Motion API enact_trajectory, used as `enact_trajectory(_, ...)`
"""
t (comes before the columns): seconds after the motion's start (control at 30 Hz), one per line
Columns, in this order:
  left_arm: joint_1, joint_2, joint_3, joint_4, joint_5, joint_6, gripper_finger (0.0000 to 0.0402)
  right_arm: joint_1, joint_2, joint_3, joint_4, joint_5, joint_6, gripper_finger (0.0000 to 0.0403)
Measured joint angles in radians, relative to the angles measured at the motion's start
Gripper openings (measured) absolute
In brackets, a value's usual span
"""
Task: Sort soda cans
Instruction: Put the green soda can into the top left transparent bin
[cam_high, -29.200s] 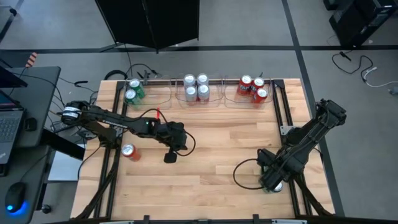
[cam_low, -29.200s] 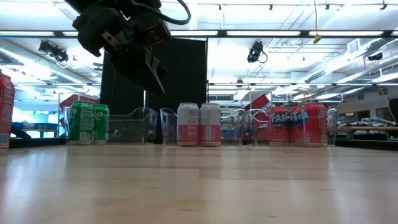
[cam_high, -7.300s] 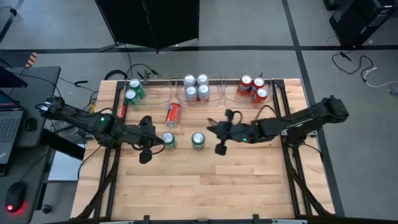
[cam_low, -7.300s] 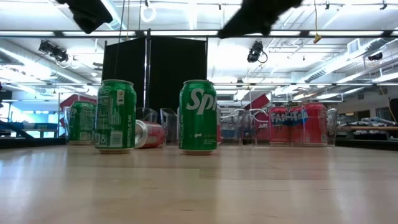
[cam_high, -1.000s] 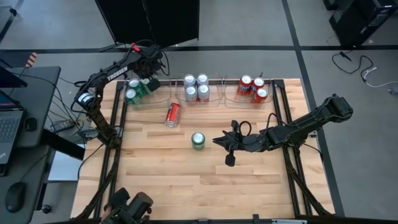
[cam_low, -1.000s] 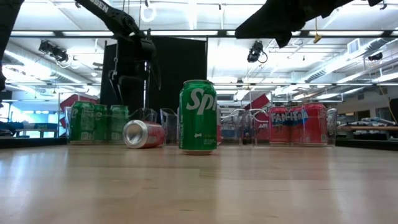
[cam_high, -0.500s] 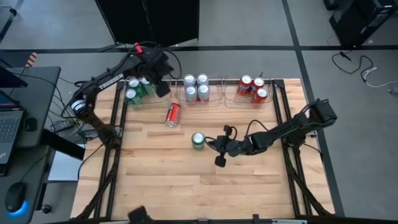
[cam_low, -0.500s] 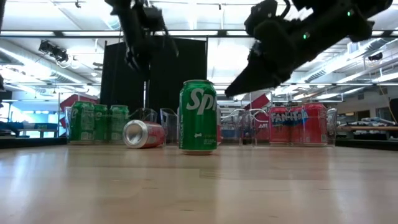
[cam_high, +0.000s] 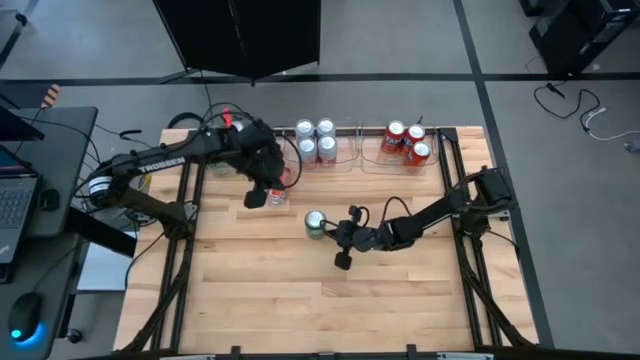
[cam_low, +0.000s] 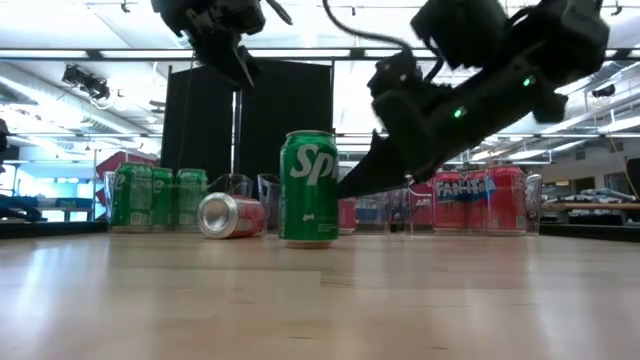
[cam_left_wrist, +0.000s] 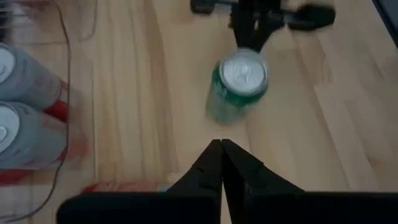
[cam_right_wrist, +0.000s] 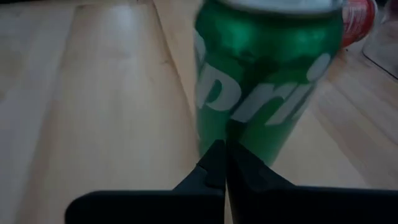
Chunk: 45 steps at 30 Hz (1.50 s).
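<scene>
High view: a green cylindrical soda can with a silver top (cam_high: 316, 224) stands upright mid-surface on the pale wooden surface (cam_high: 300, 300). The right pincer (cam_high: 341, 243) sits just beside it. The left pincer (cam_high: 262, 190) hangs over a red soda can lying on its side (cam_high: 280, 190), near the clear plastic trays (cam_high: 318, 160) at the far edge.

Low view: the green can stands upright, the red can lies behind it.

Left wrist view: the left pincer's fingers (cam_left_wrist: 211, 163) are pressed together, holding nothing.

Right wrist view: the right pincer's fingers (cam_right_wrist: 214, 163) are closed, empty, tips at the green can's base.
</scene>
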Motion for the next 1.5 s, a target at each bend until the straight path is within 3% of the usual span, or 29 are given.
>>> enact_trajectory(0.33, -0.121, 0.032, -0.038, 0.064, -0.037, -0.109, 0.0014, -0.084, 0.114, 0.094, 0.028, -0.051, -0.031, 0.0000)
enact_trajectory(0.63, -0.204, 0.040, -0.038, 0.050, -0.254, -0.160, 0.0031, -0.137, 0.164, 0.169, 0.035, -0.056, -0.064, 0.0000)
enact_trajectory(0.83, -0.240, 0.039, -0.038, 0.046, -0.262, -0.216, 0.0090, -0.149, 0.164, 0.169, 0.062, -0.082, -0.078, 0.0000)
enact_trajectory(1.23, -0.263, 0.069, -0.038, 0.069, -0.275, -0.339, 0.0261, -0.150, 0.164, 0.169, 0.069, -0.100, -0.080, 0.0000)
enact_trajectory(1.5, -0.240, 0.157, -0.038, 0.105, -0.290, -0.310, 0.0307, -0.150, 0.164, 0.169, 0.074, -0.112, -0.080, 0.0000)
